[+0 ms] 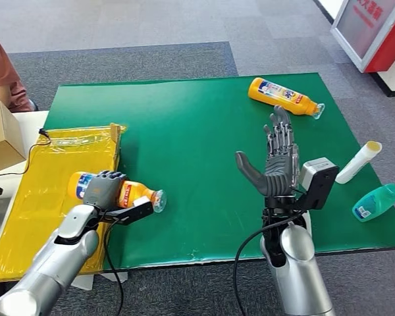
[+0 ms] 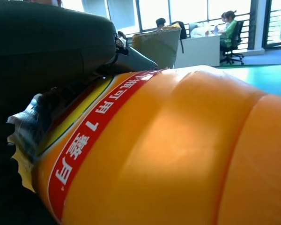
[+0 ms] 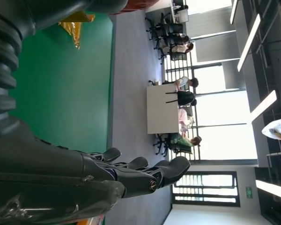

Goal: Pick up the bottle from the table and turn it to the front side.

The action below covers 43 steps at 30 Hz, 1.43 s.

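Note:
An orange bottle [image 1: 131, 193] with a red and blue label lies on its side at the left of the green mat [image 1: 195, 138], half on the yellow sheet [image 1: 46, 191]. My left hand [image 1: 102, 189] is wrapped over its middle and grips it; the left wrist view has the orange bottle [image 2: 174, 154] up close under my dark fingers [image 2: 54, 42]. My right hand [image 1: 276, 157] stands upright over the mat near the front, fingers spread, holding nothing; in its wrist view the fingers [image 3: 146, 171] are stretched out. A second orange bottle [image 1: 283, 96] lies at the far right of the mat.
A white tube [image 1: 358, 161] and a teal bottle [image 1: 378, 201] lie at the mat's right edge. A cardboard box [image 1: 2, 135] stands at the far left, with a person's sleeve [image 1: 4, 69] behind it. A cable [image 1: 29, 158] crosses the yellow sheet.

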Motion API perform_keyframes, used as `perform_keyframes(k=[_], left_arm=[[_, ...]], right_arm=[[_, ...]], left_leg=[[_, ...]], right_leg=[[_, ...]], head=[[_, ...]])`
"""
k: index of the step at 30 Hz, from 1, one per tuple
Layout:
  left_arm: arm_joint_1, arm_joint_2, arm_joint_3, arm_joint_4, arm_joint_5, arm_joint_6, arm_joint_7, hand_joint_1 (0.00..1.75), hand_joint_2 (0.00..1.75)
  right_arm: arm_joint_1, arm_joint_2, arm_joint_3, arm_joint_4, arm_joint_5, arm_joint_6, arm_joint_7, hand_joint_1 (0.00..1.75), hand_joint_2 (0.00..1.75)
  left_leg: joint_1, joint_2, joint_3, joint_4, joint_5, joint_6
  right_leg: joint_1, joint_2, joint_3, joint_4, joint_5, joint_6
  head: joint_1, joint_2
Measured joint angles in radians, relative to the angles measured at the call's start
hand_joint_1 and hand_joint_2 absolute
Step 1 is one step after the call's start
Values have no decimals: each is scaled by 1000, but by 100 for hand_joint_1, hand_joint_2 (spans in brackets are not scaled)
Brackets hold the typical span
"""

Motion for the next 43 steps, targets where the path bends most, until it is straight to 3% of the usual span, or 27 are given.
perform_keyframes(k=[1,2,3,5,6,7,16,25,33,37,43], left_arm=[[-10,-2,0,21,-1,8,4,169,175],[-17,-4,1,39,-2,16,7,158,175],[-25,-6,3,57,-3,24,10,125,175],[-35,-8,5,83,-2,34,14,43,175],[-39,-8,6,94,-3,36,15,12,175],[-41,-9,7,102,-3,37,18,3,175],[-40,-17,39,132,0,70,32,0,175],[-4,-4,108,84,85,97,-35,0,175],[100,16,153,-141,156,143,-71,0,175],[155,34,160,-298,86,211,-36,0,175],[227,56,161,-483,-30,232,14,0,175]], right_arm=[[-2,0,0,0,0,0,1,0,175],[-3,0,0,0,-1,0,2,0,175],[-4,0,1,0,-1,0,2,0,175],[-4,0,1,0,-2,0,3,0,175],[-4,0,1,0,-2,0,3,0,175],[-4,0,1,0,-2,0,3,0,175],[-4,0,0,4,-8,0,14,0,175],[-5,0,0,42,9,-2,35,0,175],[14,-1,0,74,28,-5,50,0,175],[32,-5,0,84,43,-6,57,0,175],[57,-11,-2,87,49,-11,59,0,175]], left_leg=[[0,0,0,0,0,0],[0,0,1,0,0,0],[0,0,1,0,0,0],[0,0,2,0,0,0],[0,0,3,0,0,0],[0,0,3,0,0,0],[0,0,3,0,0,0],[0,0,3,0,1,0],[0,0,0,0,0,0],[0,0,0,0,0,0],[0,0,0,0,-1,0]], right_leg=[[0,0,0,0,0,0],[0,0,1,0,0,0],[0,0,1,0,0,0],[0,0,2,0,0,-1],[0,0,2,0,0,-1],[0,0,2,1,1,-1],[0,0,3,1,1,-1],[0,0,2,1,1,-1],[0,0,-1,1,0,0],[0,0,-1,1,0,0],[0,0,-1,1,-1,-1]], head=[[0,0],[0,0],[0,0],[0,0],[0,0],[0,0],[0,0],[0,0],[0,0],[0,0],[0,0]])
